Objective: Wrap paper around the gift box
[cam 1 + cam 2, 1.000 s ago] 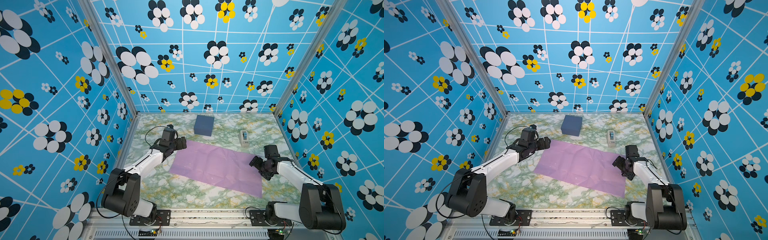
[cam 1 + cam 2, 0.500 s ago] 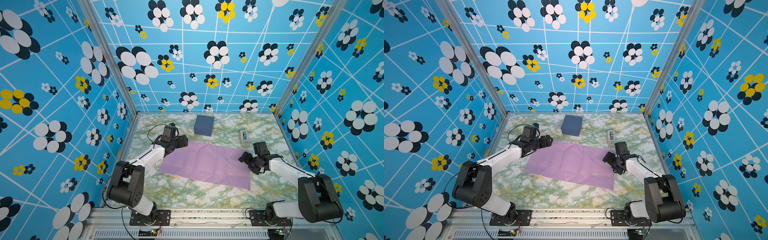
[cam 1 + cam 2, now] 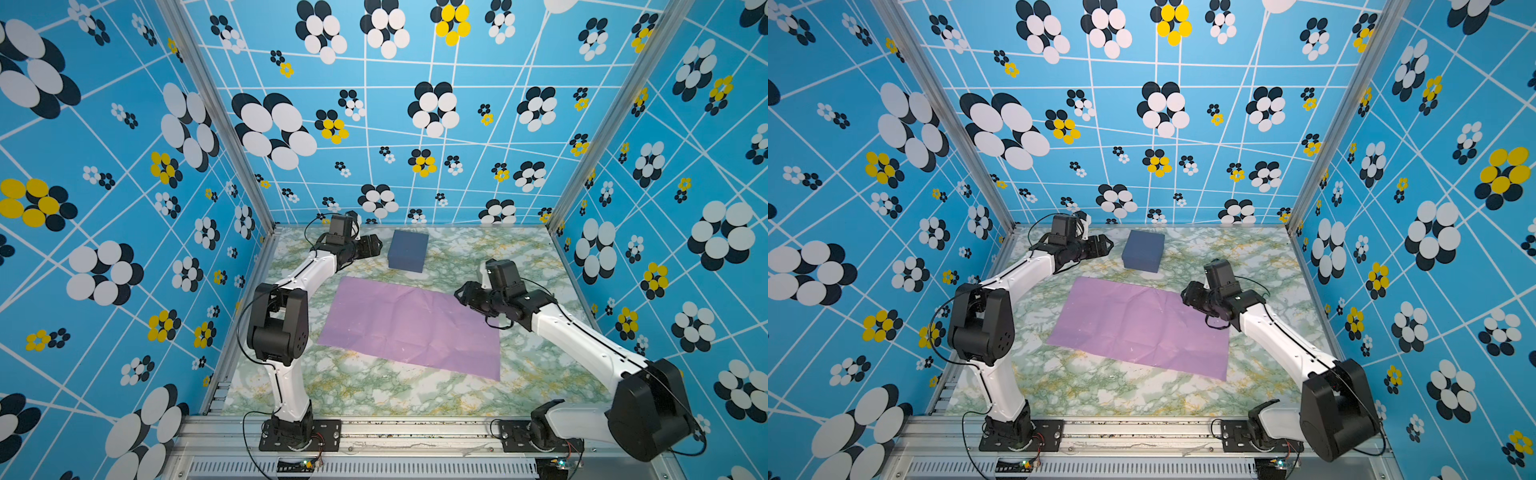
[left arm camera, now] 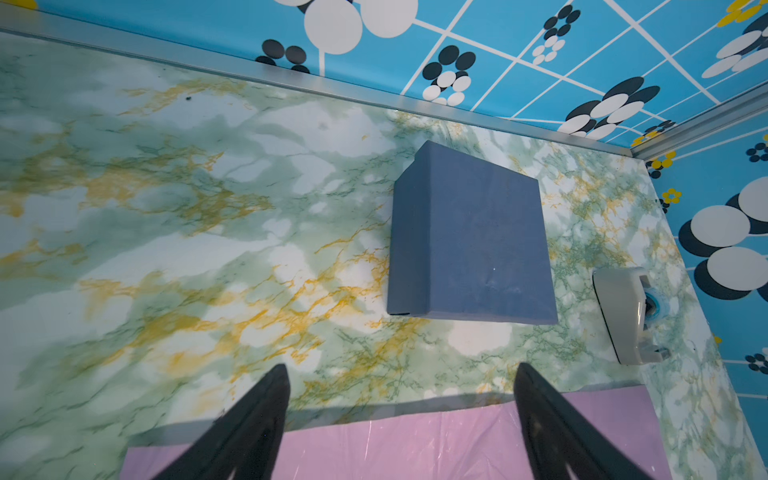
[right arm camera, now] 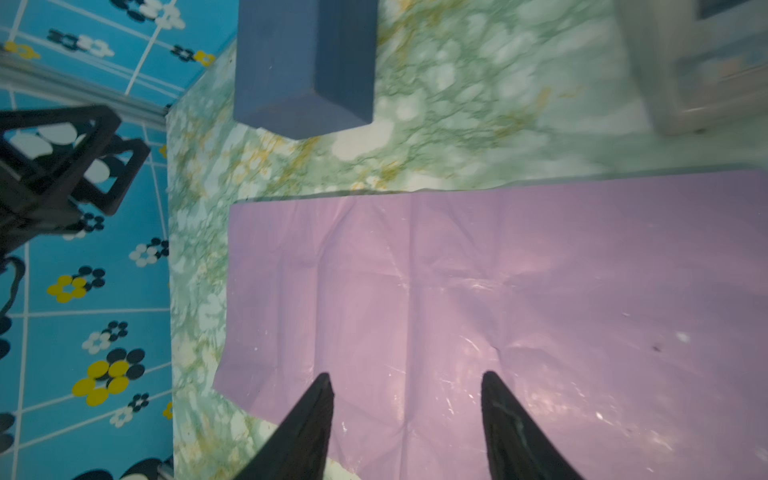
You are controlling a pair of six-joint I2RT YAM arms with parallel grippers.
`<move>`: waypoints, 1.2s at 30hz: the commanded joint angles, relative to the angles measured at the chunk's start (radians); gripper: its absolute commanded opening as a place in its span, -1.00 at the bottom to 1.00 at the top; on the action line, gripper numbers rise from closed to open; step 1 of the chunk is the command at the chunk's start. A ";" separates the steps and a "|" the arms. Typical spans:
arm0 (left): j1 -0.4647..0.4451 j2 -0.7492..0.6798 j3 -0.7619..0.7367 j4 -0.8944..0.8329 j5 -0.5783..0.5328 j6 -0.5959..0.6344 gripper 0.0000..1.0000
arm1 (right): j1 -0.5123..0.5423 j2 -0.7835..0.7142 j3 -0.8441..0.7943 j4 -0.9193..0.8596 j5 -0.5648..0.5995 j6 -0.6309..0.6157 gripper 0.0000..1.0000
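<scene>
On green-gold marbled tabletop (image 3: 374, 395): lilac paper (image 3: 411, 324) flat mid-table; navy gift box (image 3: 408, 250) just behind, apart; white-grey tape dispenser (image 4: 627, 316) near box.

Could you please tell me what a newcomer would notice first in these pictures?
The loud blue flower-patterned walls strike first. On the green marble table, a large lilac paper lies flat in the middle, with the dark navy gift box just beyond its far edge, off the paper.

Gift box (image 3: 408, 250): matte navy, squarish, lid on, sits flat toward the back of the counter (image 3: 374, 386). Paper (image 3: 409, 326): large lilac sheet, flat, faintly creased, slightly skewed, mid-counter. Box just beyond sheet's far edge, not touching.
</scene>
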 commanded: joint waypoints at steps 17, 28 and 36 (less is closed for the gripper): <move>-0.001 0.387 0.338 0.203 0.157 -0.082 0.73 | 0.149 0.635 0.219 0.663 -0.150 0.278 -0.51; -0.031 0.569 0.505 0.320 0.136 -0.145 0.74 | 0.125 0.710 0.157 0.601 -0.116 0.353 -0.74; -0.048 0.678 0.611 0.359 0.124 -0.192 0.78 | 0.125 0.732 0.155 0.588 -0.129 0.367 -0.75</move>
